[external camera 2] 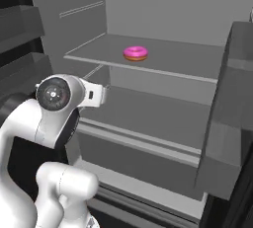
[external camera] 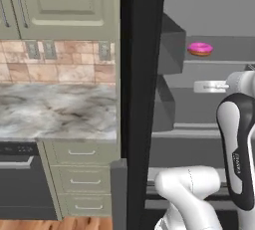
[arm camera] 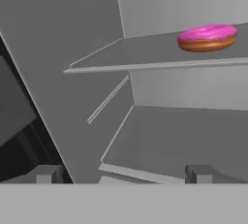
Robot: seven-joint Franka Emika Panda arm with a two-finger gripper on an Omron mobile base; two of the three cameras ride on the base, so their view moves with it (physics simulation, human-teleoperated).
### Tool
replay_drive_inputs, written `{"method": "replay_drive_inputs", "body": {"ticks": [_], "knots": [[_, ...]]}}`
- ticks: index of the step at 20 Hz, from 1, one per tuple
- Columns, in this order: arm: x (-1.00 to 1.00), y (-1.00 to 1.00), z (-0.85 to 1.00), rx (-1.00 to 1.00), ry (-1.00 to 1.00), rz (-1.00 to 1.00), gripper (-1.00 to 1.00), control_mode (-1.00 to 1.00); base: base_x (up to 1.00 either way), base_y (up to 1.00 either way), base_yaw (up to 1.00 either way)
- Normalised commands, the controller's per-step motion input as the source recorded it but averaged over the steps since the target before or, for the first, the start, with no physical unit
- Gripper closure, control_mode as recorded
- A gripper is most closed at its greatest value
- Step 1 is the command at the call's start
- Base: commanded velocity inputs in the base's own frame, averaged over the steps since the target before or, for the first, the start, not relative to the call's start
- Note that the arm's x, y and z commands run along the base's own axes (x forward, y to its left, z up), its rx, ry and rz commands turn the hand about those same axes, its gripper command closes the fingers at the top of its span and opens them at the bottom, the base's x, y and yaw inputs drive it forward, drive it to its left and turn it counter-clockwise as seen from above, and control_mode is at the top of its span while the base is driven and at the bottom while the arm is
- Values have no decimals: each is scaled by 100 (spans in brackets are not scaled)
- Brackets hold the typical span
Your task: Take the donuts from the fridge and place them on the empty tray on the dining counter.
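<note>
The fridge (external camera: 142, 74) stands open, showing its grey interior. A pink-frosted donut (external camera: 200, 49) (external camera 2: 135, 53) (arm camera: 207, 38) lies on the upper shelf (external camera 2: 173, 61). My gripper (arm camera: 123, 174) is open with nothing between its fingertips (arm camera: 46, 174). It sits at the front of the fridge, below the level of the upper shelf and left of the donut, well short of it. In the hand view the donut lies up and to the right. The tray and the dining counter are out of view.
Grey door bins (external camera: 172, 50) (external camera 2: 232, 113) flank the opening on both sides. A bare lower shelf (arm camera: 184, 136) lies under the donut's shelf. Left of the fridge runs a marble counter (external camera: 55, 109) on sage-green cabinets with a tiled backsplash.
</note>
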Motion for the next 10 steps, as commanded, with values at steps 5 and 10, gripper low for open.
{"method": "replay_drive_inputs", "body": {"ticks": [5, 10], "knots": [[0, 0, 0, 0, 0, 0, -100, 100, 95, -17, 55], [0, 0, 0, 0, 0, 0, -100, 100, 9, 0, 1]]}}
